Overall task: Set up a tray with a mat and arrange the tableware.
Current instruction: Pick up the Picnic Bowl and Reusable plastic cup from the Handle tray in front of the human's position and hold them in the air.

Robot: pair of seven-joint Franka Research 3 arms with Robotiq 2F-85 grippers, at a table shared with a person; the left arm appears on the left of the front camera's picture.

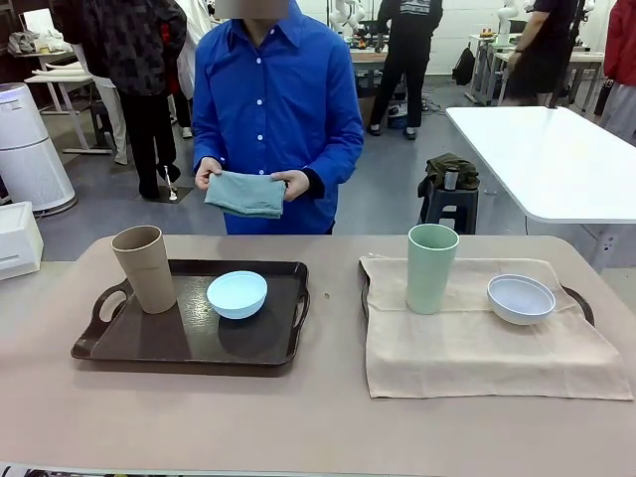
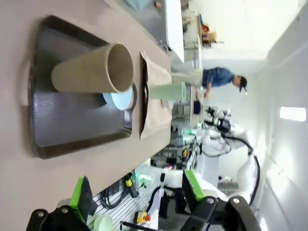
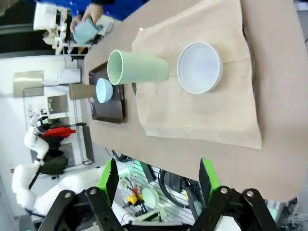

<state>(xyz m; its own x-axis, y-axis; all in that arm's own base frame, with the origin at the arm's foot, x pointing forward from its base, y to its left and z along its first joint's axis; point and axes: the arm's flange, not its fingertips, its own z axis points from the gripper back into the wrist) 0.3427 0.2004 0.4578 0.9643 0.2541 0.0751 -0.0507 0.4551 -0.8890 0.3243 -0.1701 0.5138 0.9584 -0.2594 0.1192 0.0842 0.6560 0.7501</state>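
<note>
A dark brown tray [image 1: 149, 343] on the left holds a tan-brown cup [image 1: 144, 268] and a light blue bowl [image 1: 237, 294]. On the right, a beige mat [image 1: 477, 353] covers a second tray whose handle [image 1: 581, 301] peeks out. A pale green cup [image 1: 431, 268] and a white bowl [image 1: 521, 298] stand on that mat. The person across the table holds a folded teal cloth [image 1: 244, 194] in both hands. My left gripper [image 2: 137, 192] is open, off the table's near edge, facing the brown tray [image 2: 72, 125]. My right gripper [image 3: 159, 178] is open, facing the mat [image 3: 202, 115].
A white table [image 1: 547, 159] stands at the back right with a stool and a dark bag [image 1: 449, 189] beside it. A white appliance [image 1: 25, 149] is at the far left. Bare tabletop [image 1: 328, 417] runs along the near edge and between the trays.
</note>
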